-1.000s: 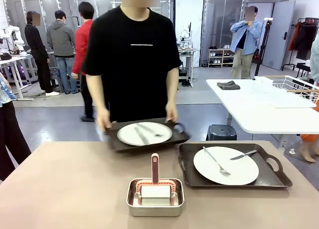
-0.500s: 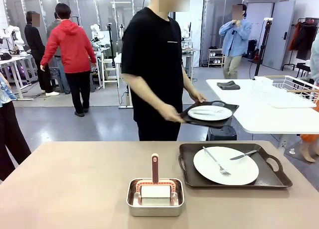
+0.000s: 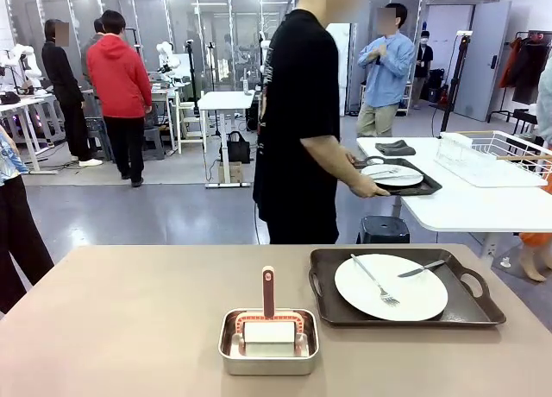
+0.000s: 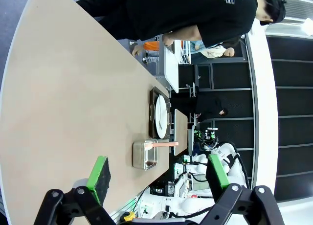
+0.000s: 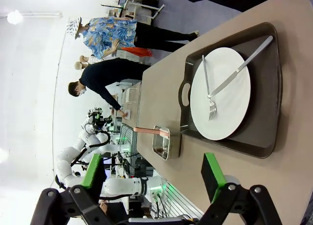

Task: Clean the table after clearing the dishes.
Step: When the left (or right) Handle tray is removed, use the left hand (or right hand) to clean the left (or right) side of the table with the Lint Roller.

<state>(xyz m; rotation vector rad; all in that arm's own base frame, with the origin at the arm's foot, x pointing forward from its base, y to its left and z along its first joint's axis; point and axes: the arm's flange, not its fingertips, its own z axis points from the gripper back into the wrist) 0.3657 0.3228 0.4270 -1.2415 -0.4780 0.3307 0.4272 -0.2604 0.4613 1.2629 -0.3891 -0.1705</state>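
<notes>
1. Left tool (image 4: 157, 171): green pads spread wide with nothing between them, looking along the big matte beige-brown table (image 3: 129, 328).
2. Right tool (image 5: 152, 170): same deal, jaws wide and empty, pointed over the tray end of the table.
3. One dark brown rectangular handled tray (image 3: 470, 309) sits on the right part of the table with a round white plate (image 3: 405, 298) on it. A steel fork (image 3: 377, 282) lies across the plate. A steel knife (image 3: 421, 268) rests on the plate's far rim, its handle out over the tray.
4. Just left of that tray is a small square steel pan (image 3: 226, 349). It holds a white block in an orange frame, with an orange-and-white handle (image 3: 268, 292).
5. The person in the black T-shirt (image 3: 293, 112) stands past the far edge, turned toward the smaller white table (image 3: 466, 211). Their hand (image 3: 373, 190) grips a second dark tray (image 3: 424, 188) carrying a second white plate (image 3: 392, 174), right at that table's corner. I can't tell if it's set down.
</notes>
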